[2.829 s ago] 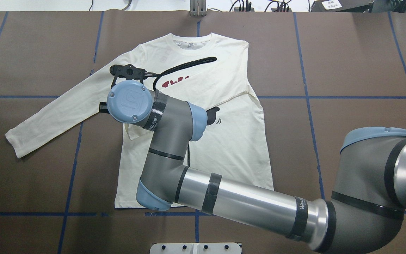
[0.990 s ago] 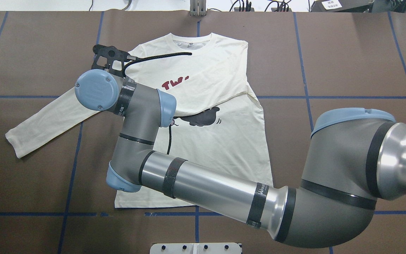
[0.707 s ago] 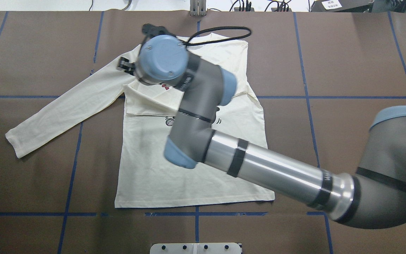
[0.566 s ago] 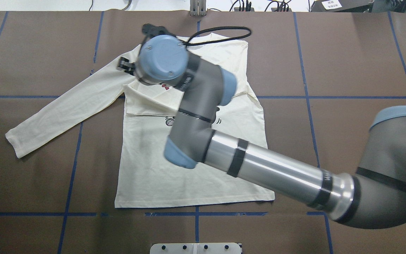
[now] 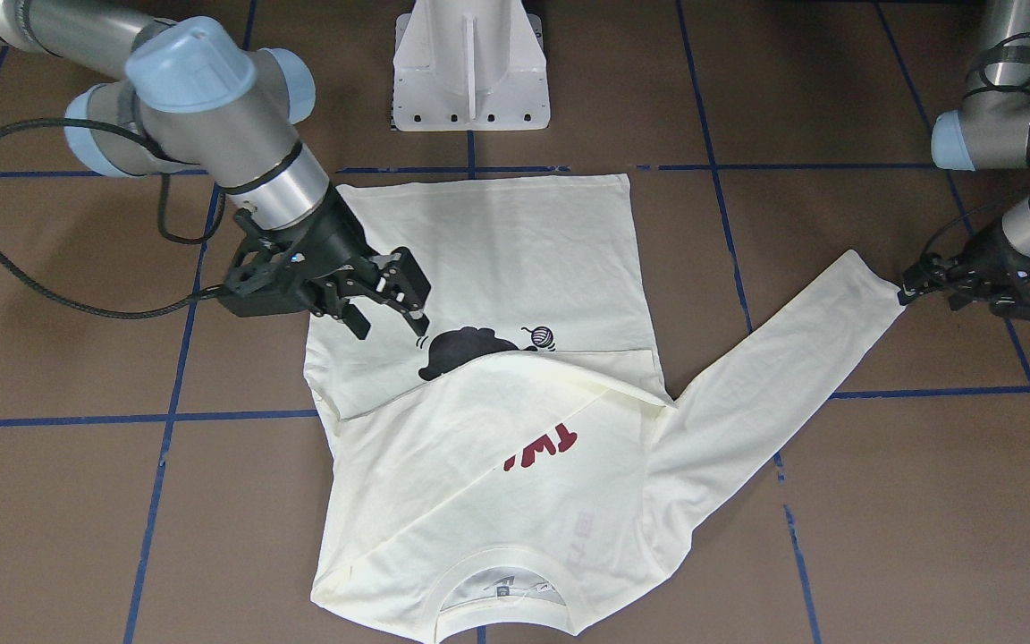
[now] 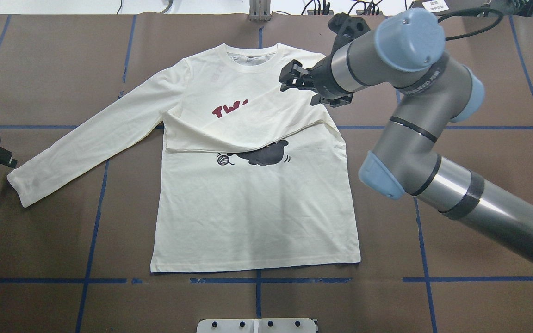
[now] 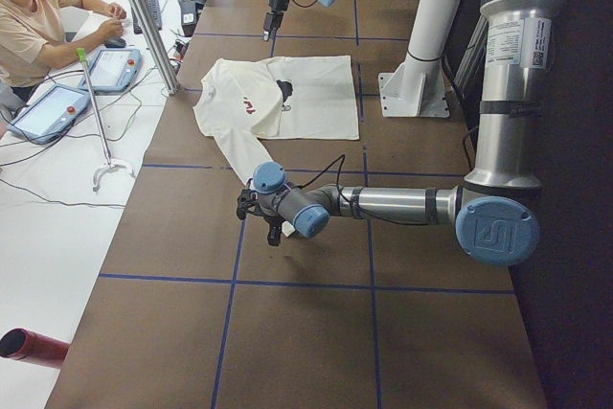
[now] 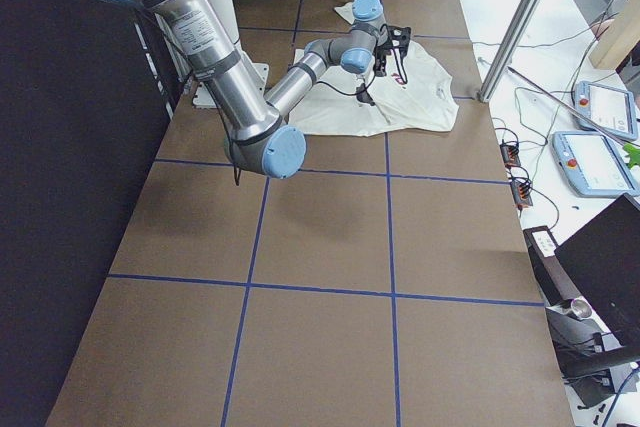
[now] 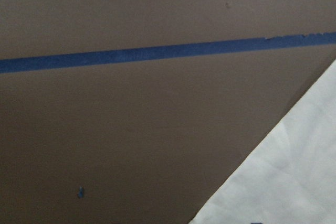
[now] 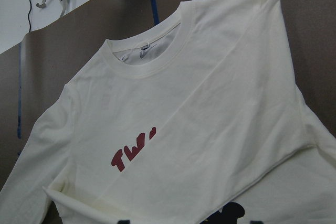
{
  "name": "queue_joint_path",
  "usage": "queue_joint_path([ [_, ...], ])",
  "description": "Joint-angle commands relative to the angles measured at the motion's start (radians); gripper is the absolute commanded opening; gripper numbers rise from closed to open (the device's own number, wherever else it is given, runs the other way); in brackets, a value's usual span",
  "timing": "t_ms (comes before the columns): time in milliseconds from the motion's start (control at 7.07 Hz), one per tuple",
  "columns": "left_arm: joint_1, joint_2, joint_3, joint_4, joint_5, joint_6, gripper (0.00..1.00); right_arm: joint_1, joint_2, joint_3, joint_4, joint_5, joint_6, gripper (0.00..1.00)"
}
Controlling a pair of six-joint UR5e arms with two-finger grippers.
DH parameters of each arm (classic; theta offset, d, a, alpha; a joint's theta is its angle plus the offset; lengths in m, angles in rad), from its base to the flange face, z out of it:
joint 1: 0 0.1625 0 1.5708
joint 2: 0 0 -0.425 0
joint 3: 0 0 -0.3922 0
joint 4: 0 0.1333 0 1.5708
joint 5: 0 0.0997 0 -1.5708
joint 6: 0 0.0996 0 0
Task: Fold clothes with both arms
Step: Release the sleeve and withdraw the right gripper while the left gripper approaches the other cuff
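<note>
The cream-white shirt (image 6: 252, 208) lies face up on the brown table, collar at the far side. One sleeve (image 6: 257, 122) is folded across the chest, hiding most of the red lettering (image 6: 229, 110) and part of the black cat print (image 6: 266, 155). The other sleeve (image 6: 86, 138) stretches out straight. My right gripper (image 5: 388, 320) hovers open over the shirt's side by the folded sleeve's shoulder, holding nothing. My left gripper (image 5: 913, 291) sits low at the stretched sleeve's cuff (image 5: 873, 277); its jaws are apart. The left wrist view shows only table and a cloth corner (image 9: 283, 182).
Blue tape lines (image 6: 95, 203) grid the table. The white pedestal base (image 5: 470, 63) stands at the robot's side of the shirt hem. A seated person (image 7: 38, 16) works at tablets beyond the table's far edge, next to a metal post (image 7: 144, 16).
My right arm, earlier stretched across the shirt to the far shoulder, has swung back to its own side and left the sleeve folded across the chest. The left gripper has come in at the cuff.
</note>
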Motion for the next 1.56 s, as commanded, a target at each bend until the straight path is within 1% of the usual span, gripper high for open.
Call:
queue_joint_path([
  [0,0.048,-0.001,0.005,-0.003,0.006,-0.028,0.65,0.019,-0.043,0.046,0.001,0.029,-0.022,0.83],
  [141,0.052,-0.001,0.009,-0.003,0.007,-0.028,0.61,0.019,-0.045,0.049,0.001,0.029,-0.022,0.83],
  [283,0.056,-0.001,0.018,-0.004,0.007,-0.026,0.59,0.019,-0.043,0.047,0.001,0.029,-0.024,0.83],
  [424,0.058,-0.001,0.019,-0.003,0.006,-0.029,0.35,0.017,-0.043,0.049,0.001,0.029,-0.024,0.83],
  [566,0.058,-0.005,0.014,-0.001,0.007,-0.031,0.0,0.019,-0.043,0.052,0.001,0.029,-0.022,0.84],
  [849,0.056,-0.028,-0.007,0.005,-0.003,-0.031,0.0,0.019,-0.046,0.052,0.001,0.026,-0.022,0.84],
  [990,0.055,-0.03,-0.082,0.013,-0.05,-0.032,0.0,0.019,-0.054,0.053,0.001,0.03,-0.024,0.84],
  [1132,0.055,-0.042,-0.16,0.023,-0.139,-0.063,0.0,0.022,-0.062,0.056,0.001,0.038,-0.027,0.83],
  [1273,0.053,-0.126,-0.223,0.052,-0.153,-0.212,0.0,0.041,-0.08,0.058,0.007,0.067,-0.036,0.83],
  [1414,0.056,-0.265,-0.242,0.057,-0.151,-0.412,0.0,0.075,-0.113,0.06,0.027,0.105,-0.088,0.83],
])
